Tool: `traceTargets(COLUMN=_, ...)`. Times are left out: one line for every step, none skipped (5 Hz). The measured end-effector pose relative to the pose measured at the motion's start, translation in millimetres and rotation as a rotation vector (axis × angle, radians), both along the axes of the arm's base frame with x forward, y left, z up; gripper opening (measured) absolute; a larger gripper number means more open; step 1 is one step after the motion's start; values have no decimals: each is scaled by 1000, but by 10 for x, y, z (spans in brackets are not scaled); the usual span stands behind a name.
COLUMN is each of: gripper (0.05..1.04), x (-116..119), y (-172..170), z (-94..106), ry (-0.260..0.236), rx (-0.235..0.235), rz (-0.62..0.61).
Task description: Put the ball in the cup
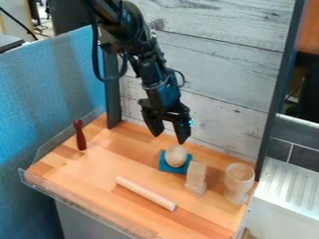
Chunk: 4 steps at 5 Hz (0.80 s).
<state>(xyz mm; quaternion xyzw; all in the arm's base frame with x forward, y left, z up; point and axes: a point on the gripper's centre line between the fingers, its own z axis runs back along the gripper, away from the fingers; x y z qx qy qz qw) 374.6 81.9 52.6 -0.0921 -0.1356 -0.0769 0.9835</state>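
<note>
Below the parted fingers (182, 132), a short drop of open air ends at the wooden ball (176, 156) on its teal stand (165, 165). To the fingers' right in the view, an upright wooden block (196, 174) and then the wooden goblet (239, 178) block a low sideways pass, a gap between them. The plank wall (211, 107) bars the way behind the fingers. A wide lane over the tabletop (121, 151) opens to their left in the view, reaching the dark red pin (80, 136).

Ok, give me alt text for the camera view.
Black hand, open and empty, above a pale ball on a teal base. A wooden goblet stands upright at the picture's right, past a pale wooden block. A pale dowel lies nearer the camera, with a dark red peg to the left.
</note>
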Motion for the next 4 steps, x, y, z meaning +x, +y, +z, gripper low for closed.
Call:
traceTargets(gripper=1001, x=38, y=26, z=-12, ry=21, rx=17, rz=-145)
traceTargets(gripper=1001, x=49, y=53, z=-77, ry=-39, rx=83, rz=-297)
traceTargets(gripper=1001, x=46, y=28, z=-98, ry=-106, rx=127, rz=-451)
traceTargets(gripper=1001, x=49, y=32, z=-81, ry=-176, rx=168, rz=-545)
